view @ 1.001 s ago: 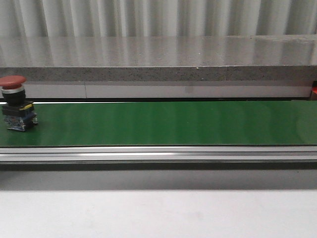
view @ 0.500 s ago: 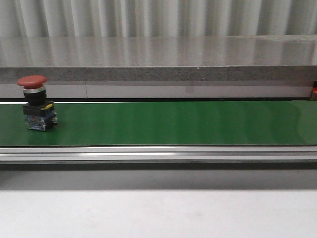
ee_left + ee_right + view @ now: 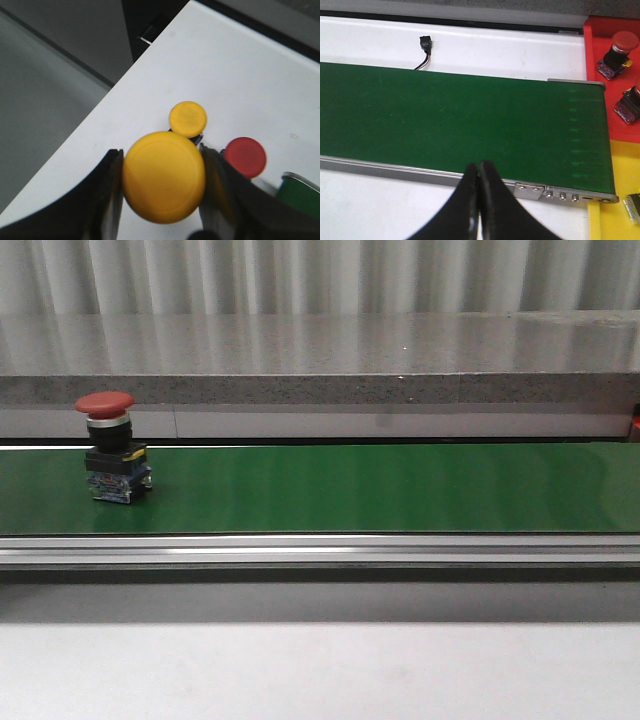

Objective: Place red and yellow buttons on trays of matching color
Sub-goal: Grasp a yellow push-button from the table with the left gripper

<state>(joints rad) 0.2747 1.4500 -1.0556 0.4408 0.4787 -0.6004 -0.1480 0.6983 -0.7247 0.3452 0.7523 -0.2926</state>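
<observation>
— What's in the trays?
— Two red buttons [image 3: 618, 47] in the red tray [image 3: 600, 75]; yellow tray [image 3: 612, 200] mostly hidden.
— Grippers?
— Left [image 3: 162, 200] clamps a yellow button [image 3: 163, 183]; right [image 3: 479, 200] pressed together, empty. Another red one [image 3: 110, 445] rides the belt [image 3: 400, 490]

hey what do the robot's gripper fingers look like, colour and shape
Both grippers have matte black fingers. The left gripper has broad fingers with curved outer edges. The right gripper has fingers tapering to narrow rounded tips. No cables or markings show on either.

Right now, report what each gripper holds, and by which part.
Left gripper: yellow button, clamped across its cap. Right gripper: shut, nothing held.
</observation>
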